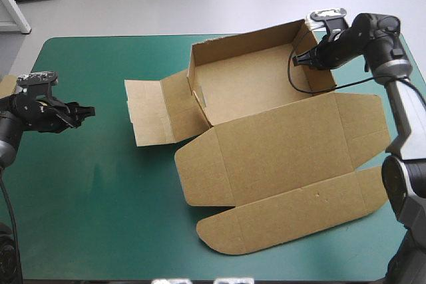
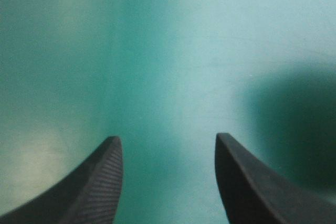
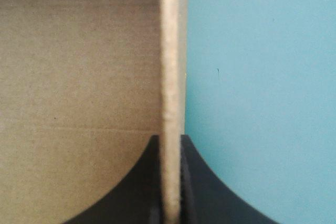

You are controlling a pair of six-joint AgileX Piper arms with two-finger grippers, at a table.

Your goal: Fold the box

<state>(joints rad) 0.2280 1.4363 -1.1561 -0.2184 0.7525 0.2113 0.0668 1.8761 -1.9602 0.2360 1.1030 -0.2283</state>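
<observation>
Box [image 1: 266, 138] sits on the teal-green cover [image 1: 100, 217], centre to far right of the table. Half formed: tray [image 1: 256, 84] on the far side w/ walls up, lid [image 1: 286, 157] flat on the cover toward the near edge, left side panel [image 1: 150, 111] sticking out above the cover beside the tray.

R arm: right gripper [image 1: 297, 60] is on the tray's right wall [image 3: 170, 66] near the far-right corner. Fingers all but closed, pinching the board edge, one inside the tray and one outside.

L arm: left gripper [image 2: 168, 140] hangs over bare cover near the left edge, well apart from the box. Fingers spread, nothing between them.

Step in hand, my read: R is holding or seating the right wall, and the left side looks like the next job.
- Keep R's pinch square to the wall. Twist it and the corner will prob. buckle or the whole tray will slide.
- Bring L in low to the raised panel and get under its outer edge.
- Fold along the score. Don't drag it.
- R should steady the tray while L works.

Contents: nothing in the tray that I can see, bare board floor only. Strip of spare board [image 1: 5, 86] shows at the table's left edge.
</observation>
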